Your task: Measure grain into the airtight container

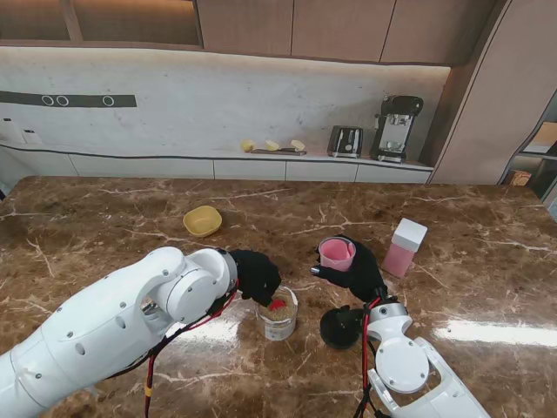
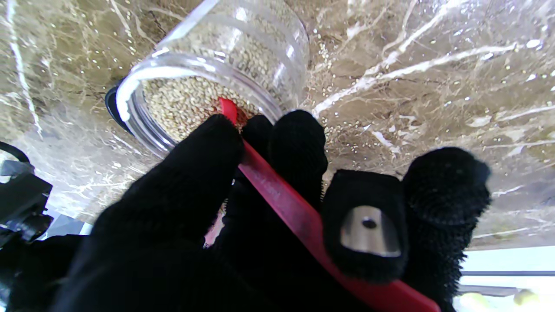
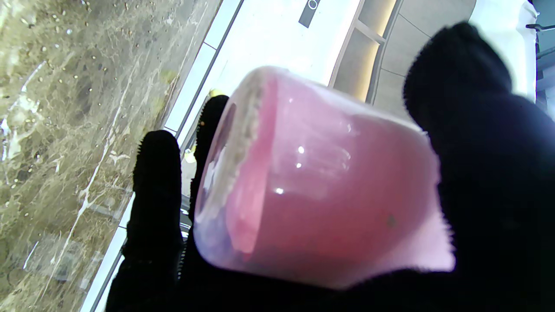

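Black lid (image 1: 341, 326) lies on the marble table (image 1: 104, 218), just right of the clear jar (image 1: 279, 315) of grain. Left hand (image 1: 257, 276) grips a red scoop (image 2: 299, 216), tip dipped into the jar. Right hand (image 1: 359, 272) holds a pink cup (image 1: 337, 253) farther right of the jar. Pink container (image 1: 405, 247) stands beyond; yellow bowl (image 1: 202, 220) far left.
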Available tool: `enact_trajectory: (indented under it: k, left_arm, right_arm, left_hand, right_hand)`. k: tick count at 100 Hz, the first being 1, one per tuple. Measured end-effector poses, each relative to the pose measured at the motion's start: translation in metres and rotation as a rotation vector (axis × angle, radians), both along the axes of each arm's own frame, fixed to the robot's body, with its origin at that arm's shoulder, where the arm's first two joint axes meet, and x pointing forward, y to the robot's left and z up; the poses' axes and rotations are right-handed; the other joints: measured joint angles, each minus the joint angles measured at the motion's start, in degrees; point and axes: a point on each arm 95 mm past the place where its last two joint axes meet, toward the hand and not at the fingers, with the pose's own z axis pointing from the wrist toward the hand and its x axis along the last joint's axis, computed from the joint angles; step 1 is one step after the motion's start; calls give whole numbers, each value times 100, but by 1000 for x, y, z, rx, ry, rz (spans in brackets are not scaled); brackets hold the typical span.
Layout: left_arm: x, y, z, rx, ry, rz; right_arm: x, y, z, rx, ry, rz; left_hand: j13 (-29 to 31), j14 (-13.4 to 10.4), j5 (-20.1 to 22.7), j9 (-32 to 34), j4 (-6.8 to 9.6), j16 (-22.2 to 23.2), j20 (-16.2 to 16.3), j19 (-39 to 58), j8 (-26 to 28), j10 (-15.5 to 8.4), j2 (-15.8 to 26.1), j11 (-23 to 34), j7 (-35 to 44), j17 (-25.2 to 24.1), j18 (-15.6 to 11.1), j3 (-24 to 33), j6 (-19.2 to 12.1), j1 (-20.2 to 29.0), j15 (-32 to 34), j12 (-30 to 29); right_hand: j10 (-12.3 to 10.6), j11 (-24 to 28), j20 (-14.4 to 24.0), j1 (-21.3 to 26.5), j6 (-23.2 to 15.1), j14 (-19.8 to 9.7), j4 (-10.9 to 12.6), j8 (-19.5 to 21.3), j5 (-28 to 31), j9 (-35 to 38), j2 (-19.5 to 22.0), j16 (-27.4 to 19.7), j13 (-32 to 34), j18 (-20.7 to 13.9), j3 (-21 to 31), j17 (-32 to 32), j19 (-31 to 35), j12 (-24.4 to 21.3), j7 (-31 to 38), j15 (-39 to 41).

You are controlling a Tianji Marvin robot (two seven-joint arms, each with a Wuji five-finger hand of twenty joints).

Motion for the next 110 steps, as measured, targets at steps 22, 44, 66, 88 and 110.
enact_trajectory:
  k: [22, 44, 66, 88, 110]
  left_arm:
    - [2, 5, -5, -34, 61, 45]
    - [4, 11, -10, -67, 117, 104]
    - [6, 15, -12, -89, 158, 148]
    - [7, 19, -14, -103, 168, 173]
    - [8, 23, -16, -127, 187, 208]
  right_arm:
    - [0, 0, 0, 0, 1, 0]
    - [0, 1, -1, 0, 4, 0]
    - [0, 1, -2, -1, 6, 1]
    - [0, 1, -2, -2, 8, 2]
    - [1, 1, -3, -3, 10, 2]
  left_hand:
    - [0, -29, -81, 0, 4, -1, 0, 72, 246, -102, 102, 0, -5, -71, -7, -278, -132, 13, 0, 61]
    - [0, -34, -92, 0, 4, -1, 0, 79, 394, -128, 149, 0, -5, -76, -7, -351, -241, 15, 0, 76]
    - [0, -37, -154, 0, 4, -1, -1, 80, 463, -140, 221, 5, -5, -86, -7, -526, -342, 22, 0, 119]
    - [0, -43, -209, -2, 4, -1, -1, 80, 565, -152, 277, 74, 10, -88, -7, -604, -410, 21, 1, 119]
    - [0, -52, -289, -22, 4, -1, -1, 81, 672, -190, 385, 91, 51, -135, -7, -717, -463, 23, 1, 119]
  right_hand:
    - [-2, -40, 0, 0, 0, 0, 0, 0, -1, -2, 0, 0, 0, 0, 1, -39, -72, -8, 0, 0]
    - [-9, -48, 0, 0, 0, 0, 0, 0, -2, -9, 0, 0, 0, 0, 4, -89, -102, -76, 0, 0]
    - [-19, -74, 0, 0, 0, -1, 0, 0, -3, -60, 0, 0, -58, 1, 12, -117, -145, -86, 0, -18]
    - [-20, -147, 0, 0, 0, -2, 0, 1, -5, -121, 0, 0, -59, 1, 49, -161, -170, -143, 0, -18]
    - [-21, -148, 0, 0, 0, -2, 0, 1, -5, -124, 0, 0, -60, 1, 50, -173, -220, -153, 0, -18]
